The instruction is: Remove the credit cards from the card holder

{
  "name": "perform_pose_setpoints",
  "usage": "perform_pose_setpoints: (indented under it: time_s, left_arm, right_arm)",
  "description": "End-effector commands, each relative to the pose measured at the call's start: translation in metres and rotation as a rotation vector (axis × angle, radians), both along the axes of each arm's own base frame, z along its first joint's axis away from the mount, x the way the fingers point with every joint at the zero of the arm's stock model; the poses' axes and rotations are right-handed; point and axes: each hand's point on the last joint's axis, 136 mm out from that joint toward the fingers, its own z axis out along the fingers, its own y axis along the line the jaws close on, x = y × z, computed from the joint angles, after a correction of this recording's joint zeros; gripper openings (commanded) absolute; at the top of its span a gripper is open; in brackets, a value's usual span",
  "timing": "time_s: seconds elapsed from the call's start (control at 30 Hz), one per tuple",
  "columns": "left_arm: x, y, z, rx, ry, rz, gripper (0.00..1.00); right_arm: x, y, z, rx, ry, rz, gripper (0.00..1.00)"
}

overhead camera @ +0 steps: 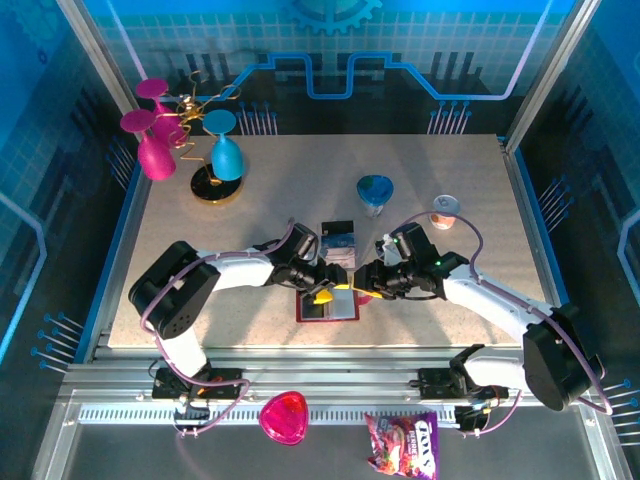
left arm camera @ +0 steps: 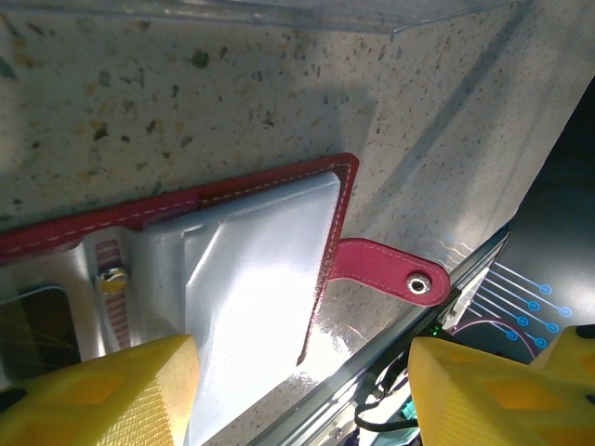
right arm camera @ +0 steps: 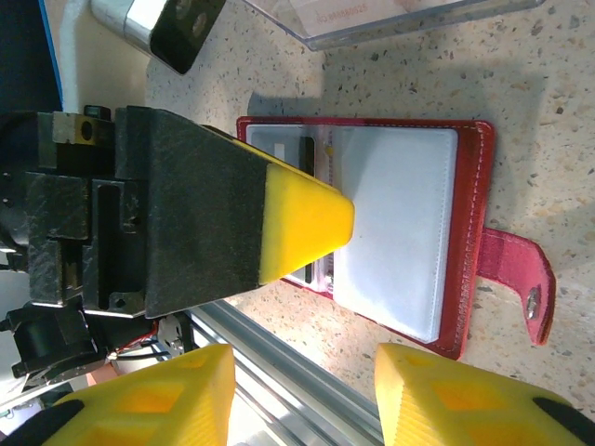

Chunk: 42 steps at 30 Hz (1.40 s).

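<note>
Nearest to me, the aluminium rail (overhead camera: 330, 385) ran along the table's front edge, with a pink heart-shaped dish (overhead camera: 284, 418) and a sweets bag (overhead camera: 402, 446) lying on the dark floor in front of it. Beyond the rail lay the speckled beige table (overhead camera: 499, 261). The card holder (overhead camera: 335, 310) lay open and flat close to the front edge, between the two arms, its snap tab (right arm camera: 521, 283) unfastened on the tabletop. A dark card (left arm camera: 37, 330) sat in one of its clear pockets.

Just behind it stood a clear stand (overhead camera: 338, 243), then a blue-green cup (overhead camera: 375, 190) and a small tub (overhead camera: 445, 211). At the far left corner, pink glasses (overhead camera: 152, 150) and a blue glass (overhead camera: 226, 155) hung on a gold rack (overhead camera: 210, 190). Blue-lit walls (overhead camera: 330, 50) closed off the back.

I saw the left gripper (left arm camera: 307, 400) spread wide over the card holder and gripping nothing. One yellow fingertip (left arm camera: 102, 390) overlapped a clear pocket, though I could not tell whether it pressed down. The right gripper (right arm camera: 302, 400) hung above the holder's far right part, fingers parted, with nothing between them.
</note>
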Motion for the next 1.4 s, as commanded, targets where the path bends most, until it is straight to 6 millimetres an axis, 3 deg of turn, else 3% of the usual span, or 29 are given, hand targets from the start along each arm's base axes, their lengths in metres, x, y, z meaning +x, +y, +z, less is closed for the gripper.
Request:
perform_pose_setpoints:
  time_s: [0.0,0.27,0.6,0.8,0.93,1.0,1.17,1.37]
  left_arm:
    - [-0.001,0.000,0.017,-0.012,-0.026,0.006,0.61]
    - [-0.005,0.018,0.018,0.001,-0.045,0.046,0.59]
    - [-0.013,0.056,0.010,0.022,-0.045,0.127,0.55]
    - [-0.022,0.072,0.000,0.038,-0.026,0.157,0.46]
    - [-0.026,0.078,-0.006,0.044,-0.016,0.164,0.40]
    - [-0.028,0.079,-0.008,0.047,-0.009,0.159,0.36]
    - [-0.032,0.081,-0.014,0.058,0.002,0.149,0.23]
    - [-0.036,0.085,-0.019,0.083,0.007,0.140,0.19]
  right_arm:
    - [0.002,0.001,0.000,0.008,0.010,0.002,0.43]
    - [0.005,0.017,-0.004,0.012,0.024,0.036,0.42]
    - [0.004,0.055,-0.020,0.003,0.062,0.118,0.39]
    - [0.000,0.080,-0.034,-0.007,0.092,0.166,0.34]
    - [-0.007,0.085,-0.049,-0.045,0.121,0.188,0.31]
    - [-0.003,0.094,-0.046,-0.037,0.111,0.200,0.28]
    - [-0.005,0.097,-0.056,-0.053,0.127,0.210,0.24]
    - [-0.005,0.099,-0.064,-0.063,0.143,0.217,0.24]
